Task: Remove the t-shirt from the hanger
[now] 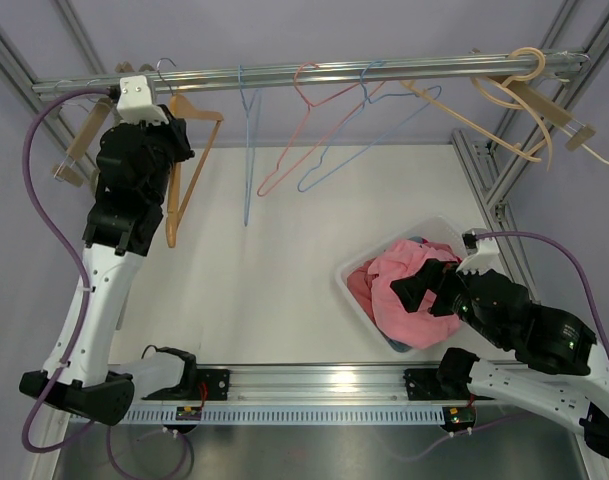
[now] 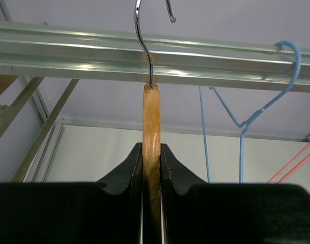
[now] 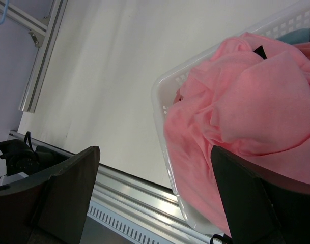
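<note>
The pink t-shirt (image 3: 246, 91) lies bunched in the white basket (image 3: 162, 101) at lower right, just beyond the right gripper's (image 1: 429, 285) wide jaws. The left gripper (image 2: 151, 152) clamps the bare, upright wooden hanger (image 2: 150, 117) at upper left.

My left arm is stretched upward, wrist tipped up. My left gripper (image 2: 151, 148) sits just under the rail (image 2: 221, 56), near its left end, jaws clamped on the wooden hanger (image 2: 151, 114) neck. My right arm is folded low, well apart from the rail. My right gripper (image 3: 153, 168) has its jaws spread wide.
</note>
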`<state>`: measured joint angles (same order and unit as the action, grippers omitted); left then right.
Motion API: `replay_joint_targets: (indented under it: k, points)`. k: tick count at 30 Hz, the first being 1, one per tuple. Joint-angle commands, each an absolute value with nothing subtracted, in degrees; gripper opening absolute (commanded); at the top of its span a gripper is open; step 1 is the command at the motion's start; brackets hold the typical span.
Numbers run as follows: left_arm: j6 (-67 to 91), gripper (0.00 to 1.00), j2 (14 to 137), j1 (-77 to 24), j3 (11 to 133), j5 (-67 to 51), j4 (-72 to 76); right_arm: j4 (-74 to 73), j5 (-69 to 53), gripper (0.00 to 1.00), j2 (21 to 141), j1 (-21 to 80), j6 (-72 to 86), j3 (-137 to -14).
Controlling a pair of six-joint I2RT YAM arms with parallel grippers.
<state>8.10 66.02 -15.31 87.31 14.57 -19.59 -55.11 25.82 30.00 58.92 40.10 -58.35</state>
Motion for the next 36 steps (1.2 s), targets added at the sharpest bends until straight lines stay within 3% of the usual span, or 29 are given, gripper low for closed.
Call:
replay_joint_targets:
  k: [1, 17, 34, 36]
  points:
    - [8.0, 0.0, 67.1, -14.5, 90.0, 13.6, -14.6, -53.3, 24.6, 0.99, 29.4, 58.6, 39.0, -58.3]
    - [8.8, 0.0, 67.4, -14.0, 84.7, 13.2, -12.3, -51.9, 22.9, 0.99, 29.9, 58.5, 38.5, -58.9]
    - [12.4, 0.0, 60.0, -14.0, 72.6, 8.3, -7.4, -47.6, 21.4, 0.99, 32.4, 58.5, 36.5, -59.3]
    - [13.2, 0.17, 59.0, -14.0, 72.2, 8.0, -7.6, -47.4, 21.3, 0.99, 32.6, 58.5, 36.2, -59.9]
